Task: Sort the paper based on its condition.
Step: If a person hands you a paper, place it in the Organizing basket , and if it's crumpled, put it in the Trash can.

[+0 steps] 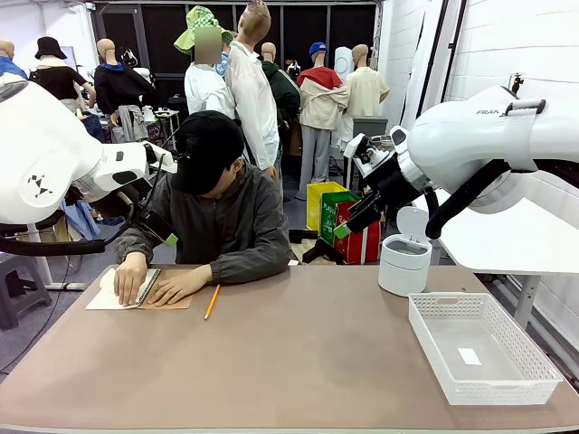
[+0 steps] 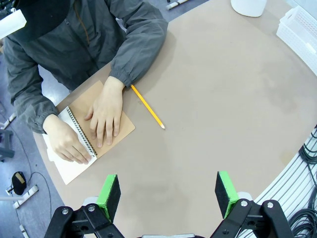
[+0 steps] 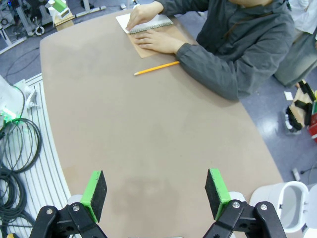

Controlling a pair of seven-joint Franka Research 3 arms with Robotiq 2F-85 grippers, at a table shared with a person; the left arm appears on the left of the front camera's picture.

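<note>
The paper [image 1: 107, 294] is a white sheet at the far left of the table. It lies open beside the brown cover of a spiral-bound notebook [image 1: 172, 301], and the person's hand [image 1: 131, 278] presses on it. It also shows in the left wrist view as the paper [image 2: 69, 171] and in the right wrist view as the paper [image 3: 125, 21]. My left gripper [image 1: 165, 233] hangs open above the table's left side, near the person's shoulder, with nothing between its fingers [image 2: 168, 191]. My right gripper [image 1: 351, 224] is open and raised over the right side, also holding nothing [image 3: 154, 188].
A yellow pencil [image 1: 212, 301] lies right of the notebook. A white bin [image 1: 403, 264] with its lid up stands at the far right. A white mesh basket [image 1: 507, 391] at the near right holds a small white tag [image 1: 469, 356]. The person leans over the far left edge.
</note>
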